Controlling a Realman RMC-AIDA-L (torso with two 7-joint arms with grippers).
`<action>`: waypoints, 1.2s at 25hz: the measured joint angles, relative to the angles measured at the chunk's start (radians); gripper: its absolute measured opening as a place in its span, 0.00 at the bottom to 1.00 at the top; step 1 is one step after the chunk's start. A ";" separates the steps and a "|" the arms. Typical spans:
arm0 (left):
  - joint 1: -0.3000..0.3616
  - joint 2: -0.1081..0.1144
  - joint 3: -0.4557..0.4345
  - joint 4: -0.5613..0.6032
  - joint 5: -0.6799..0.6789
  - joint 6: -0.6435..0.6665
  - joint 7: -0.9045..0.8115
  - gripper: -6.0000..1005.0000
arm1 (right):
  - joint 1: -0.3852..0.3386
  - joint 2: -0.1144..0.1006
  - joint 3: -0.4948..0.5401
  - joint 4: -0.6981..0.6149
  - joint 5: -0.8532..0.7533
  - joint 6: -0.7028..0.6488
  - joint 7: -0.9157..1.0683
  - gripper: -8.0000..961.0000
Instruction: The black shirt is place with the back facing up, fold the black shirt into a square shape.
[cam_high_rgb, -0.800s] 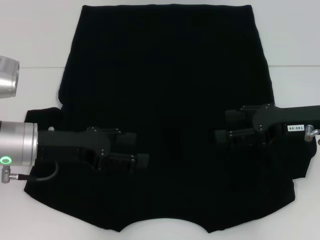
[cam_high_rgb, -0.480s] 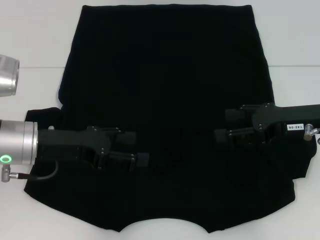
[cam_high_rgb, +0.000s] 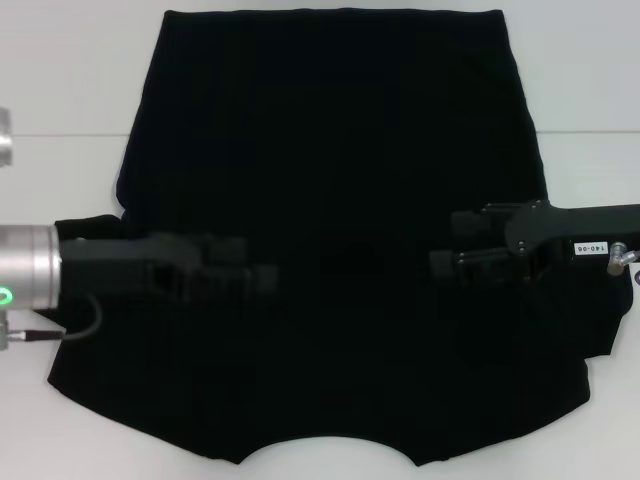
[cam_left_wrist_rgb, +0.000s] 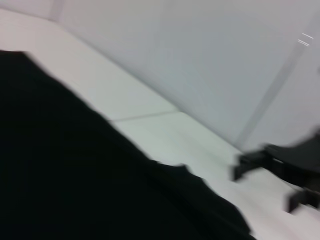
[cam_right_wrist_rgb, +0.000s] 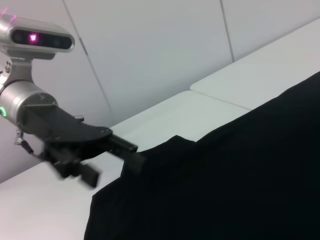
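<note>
Worktop (cam_high_rgb: 60, 80), white and seamed across its middle, carries everything here. The black shirt (cam_high_rgb: 330, 150) lies flat over most of it, hem toward the far edge, neckline notch at the near edge, one sleeve reaching toward each side edge; no lettering shows.

Both arms reach inward low over the sleeve-level part of the cloth. The left gripper (cam_high_rgb: 255, 280) comes in from the worktop's left edge, forearm level, fingers pointing toward the centre. The right gripper (cam_high_rgb: 450, 250) mirrors it from the right edge, two dark fingers apart, nothing visibly between them. Black on black, the left fingers are spread wide and hold no cloth.

The likely trouble: a pinch that takes only the top layer, or none, so a fold lifts unevenly and drags the shirt askew. If the two sides rise out of step, the crease would probably run crooked and spoil the square.
</note>
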 joint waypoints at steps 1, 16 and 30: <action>0.005 0.001 -0.012 0.008 0.002 -0.018 -0.026 0.86 | 0.000 0.001 0.001 0.000 0.000 0.003 0.000 0.93; 0.076 0.031 -0.303 0.091 0.225 -0.198 -0.376 0.86 | 0.009 0.007 0.003 0.000 0.004 0.020 0.003 0.93; 0.087 0.032 -0.314 0.109 0.373 -0.295 -0.509 0.86 | 0.020 0.005 0.003 0.000 0.004 0.020 0.005 0.93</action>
